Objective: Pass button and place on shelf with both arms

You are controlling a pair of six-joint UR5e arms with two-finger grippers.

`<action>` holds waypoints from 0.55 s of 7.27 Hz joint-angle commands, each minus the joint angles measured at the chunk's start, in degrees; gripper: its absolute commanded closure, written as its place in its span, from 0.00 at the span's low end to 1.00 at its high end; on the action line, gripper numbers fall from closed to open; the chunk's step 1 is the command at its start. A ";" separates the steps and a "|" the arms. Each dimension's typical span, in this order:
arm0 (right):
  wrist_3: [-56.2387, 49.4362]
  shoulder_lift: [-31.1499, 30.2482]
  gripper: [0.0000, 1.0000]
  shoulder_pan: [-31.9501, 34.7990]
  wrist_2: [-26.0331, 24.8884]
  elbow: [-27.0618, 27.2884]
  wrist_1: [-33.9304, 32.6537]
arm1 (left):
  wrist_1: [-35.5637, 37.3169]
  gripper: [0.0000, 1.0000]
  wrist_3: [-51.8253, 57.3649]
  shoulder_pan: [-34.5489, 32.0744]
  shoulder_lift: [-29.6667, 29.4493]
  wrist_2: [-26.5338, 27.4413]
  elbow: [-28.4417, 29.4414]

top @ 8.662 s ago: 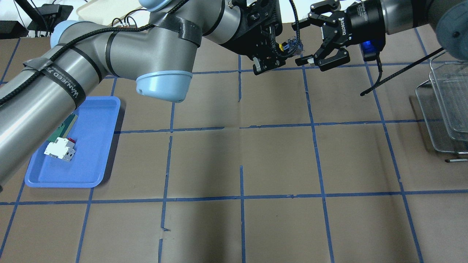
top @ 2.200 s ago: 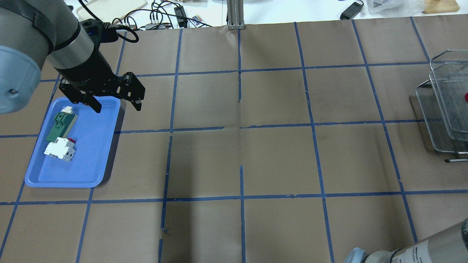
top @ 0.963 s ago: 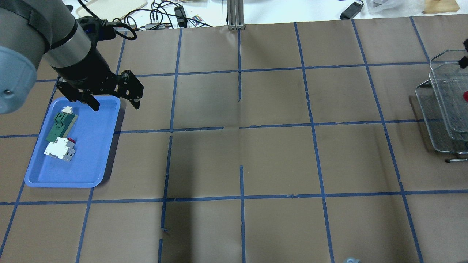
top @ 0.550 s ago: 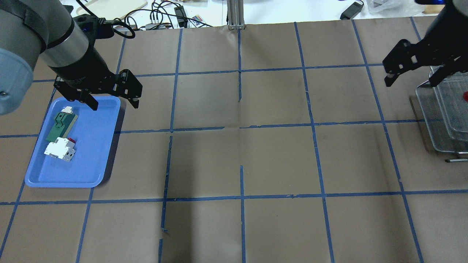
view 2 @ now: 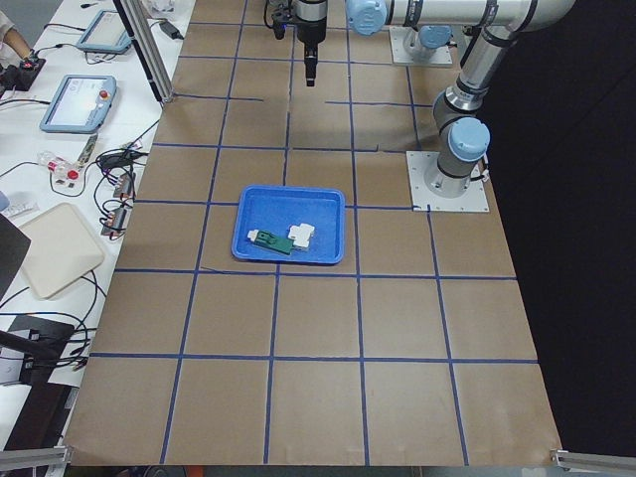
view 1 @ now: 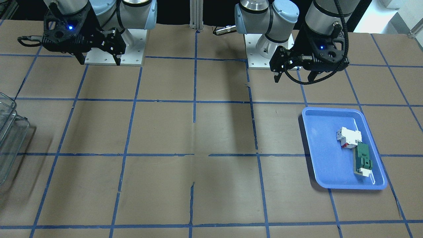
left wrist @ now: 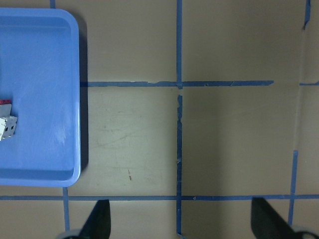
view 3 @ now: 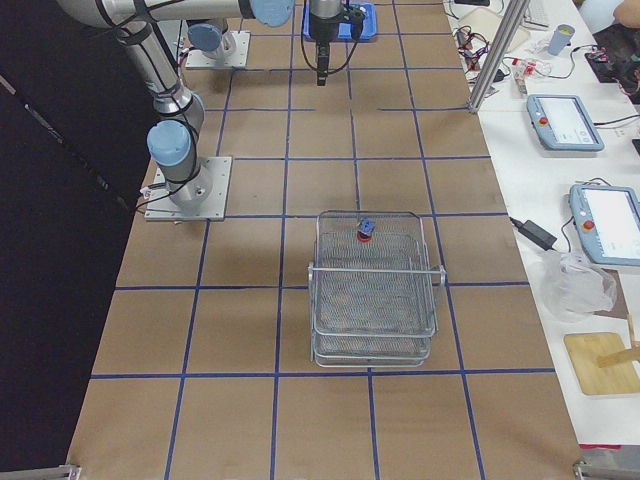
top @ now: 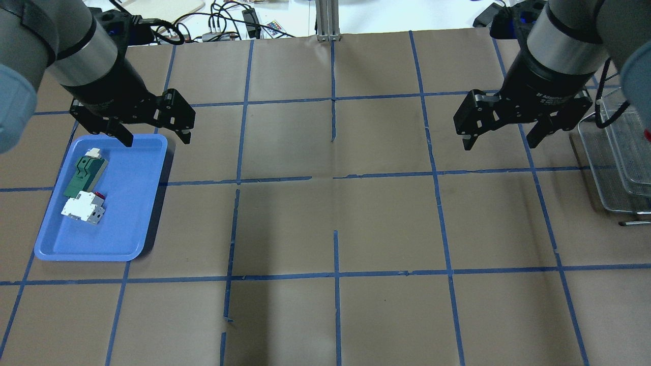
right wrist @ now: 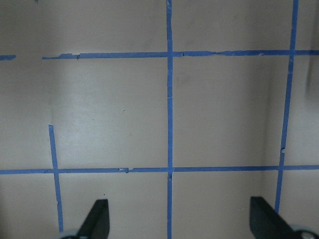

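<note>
The button (view 3: 366, 229), with its red cap, lies on the top tier of the clear shelf (view 3: 372, 300) in the exterior right view. Only a red speck of it (top: 648, 134) shows at the overhead view's right edge, in the shelf (top: 610, 173). My right gripper (top: 499, 144) is open and empty, held above the table just left of the shelf. My left gripper (top: 155, 138) is open and empty above the table just right of the blue tray (top: 127, 229). Both wrist views show open fingers: left gripper beside the blue tray, right gripper over bare paper.
The blue tray (view 1: 320, 148) holds a white-and-red breaker block (top: 83, 208) and a flat green part (top: 84, 175). Brown paper with a blue tape grid covers the table. Cables and devices lie along the far edge.
The button went from between the two grippers to the shelf. The right gripper came away from the shelf to the left. The left gripper moved well to the left, beside the tray.
</note>
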 commanded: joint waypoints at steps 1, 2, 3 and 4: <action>0.36 -0.24 0.00 -0.05 -0.28 1.83 0.44 | -0.01 0.00 -0.04 -0.01 0.26 0.00 0.62; 0.54 -1.11 0.00 -0.41 -0.27 3.07 0.36 | -0.18 0.00 0.05 -0.01 0.35 0.00 0.88; 0.63 -1.64 0.00 -0.58 -0.27 4.04 -0.08 | -0.27 0.00 0.23 0.08 0.09 0.00 1.15; 0.54 -1.82 0.00 -1.11 -0.27 4.13 -0.35 | -0.27 0.00 -0.03 0.08 -0.09 0.00 1.24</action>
